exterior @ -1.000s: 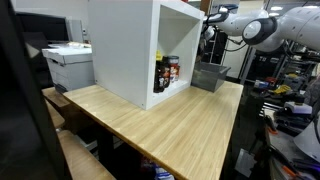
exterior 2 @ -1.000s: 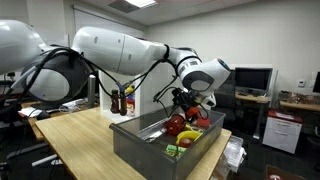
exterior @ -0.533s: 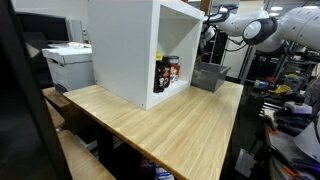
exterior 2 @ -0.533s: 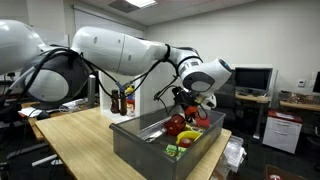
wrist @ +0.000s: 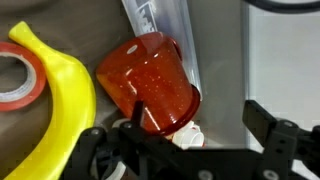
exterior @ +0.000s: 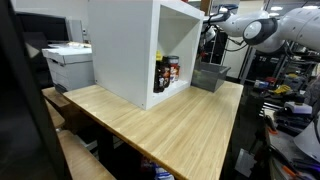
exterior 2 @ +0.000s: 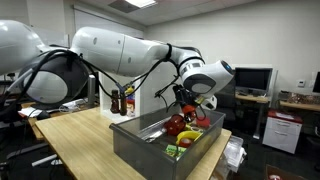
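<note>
While our gripper (exterior 2: 186, 113) hangs over the grey bin (exterior 2: 135, 150), we see its fingers (wrist: 275, 140) spread wide, grasping nothing, above a red cup (wrist: 150, 82) beside a banana (wrist: 62, 95).

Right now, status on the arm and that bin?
Jaws open, empty, over red cup in grey bin. Cup not gripped. Banana close beside it, tape roll beyond.

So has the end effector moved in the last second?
Yes, but only slightly. Judged against the grey bin, the end effector has turned a little. It is open over the red cup.
</note>
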### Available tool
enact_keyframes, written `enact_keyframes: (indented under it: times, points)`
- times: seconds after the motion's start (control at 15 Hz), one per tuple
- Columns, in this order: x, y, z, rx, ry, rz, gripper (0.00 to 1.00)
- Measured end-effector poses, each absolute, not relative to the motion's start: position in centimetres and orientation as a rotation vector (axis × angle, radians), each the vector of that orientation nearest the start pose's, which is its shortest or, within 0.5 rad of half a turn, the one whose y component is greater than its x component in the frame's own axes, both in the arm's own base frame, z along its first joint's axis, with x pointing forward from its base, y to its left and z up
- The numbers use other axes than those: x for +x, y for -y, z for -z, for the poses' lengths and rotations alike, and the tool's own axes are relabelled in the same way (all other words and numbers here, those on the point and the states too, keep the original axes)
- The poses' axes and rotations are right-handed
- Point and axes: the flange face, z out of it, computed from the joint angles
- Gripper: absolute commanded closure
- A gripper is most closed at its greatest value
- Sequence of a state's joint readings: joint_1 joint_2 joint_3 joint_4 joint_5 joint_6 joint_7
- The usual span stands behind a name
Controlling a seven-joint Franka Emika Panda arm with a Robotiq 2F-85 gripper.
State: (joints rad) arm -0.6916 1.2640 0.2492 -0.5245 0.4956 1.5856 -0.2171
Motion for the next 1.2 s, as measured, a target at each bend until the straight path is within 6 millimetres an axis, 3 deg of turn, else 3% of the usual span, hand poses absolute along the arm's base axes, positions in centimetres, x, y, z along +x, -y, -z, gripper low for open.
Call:
enact_keyframes:
  times: [1.2]
  points:
    - [68.28, 39.86, -25.56, -2.255, -0.554, 0.154, 0.00]
